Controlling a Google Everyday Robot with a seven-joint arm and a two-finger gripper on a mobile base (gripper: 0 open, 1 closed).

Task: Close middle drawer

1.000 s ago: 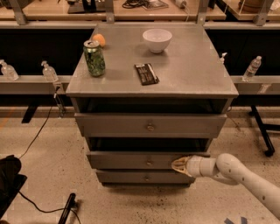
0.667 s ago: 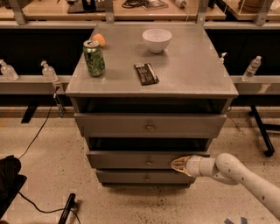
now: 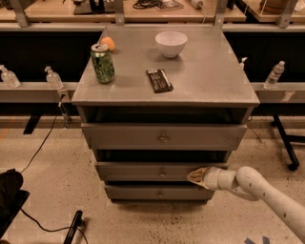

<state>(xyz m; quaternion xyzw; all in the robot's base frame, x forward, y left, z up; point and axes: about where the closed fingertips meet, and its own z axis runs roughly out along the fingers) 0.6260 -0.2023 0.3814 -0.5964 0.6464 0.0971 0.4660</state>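
dim, lit from above | end effector (image 3: 192, 176) at middle drawer (image 3: 138, 170), perhaps shadowed

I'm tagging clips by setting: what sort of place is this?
Probably a robotics lab or workshop: wooden workbenches stand behind a grey metal cabinet, on a speckled floor. The robot's pincer is at the front of the middle drawer.

The middle drawer (image 3: 138, 171) now sits a little further into the cabinet (image 3: 200, 90) than a second ago, and the dark gap above its front is slightly thinner. The gripper (image 3: 192, 176), against the right half of that front, has moved in with it.
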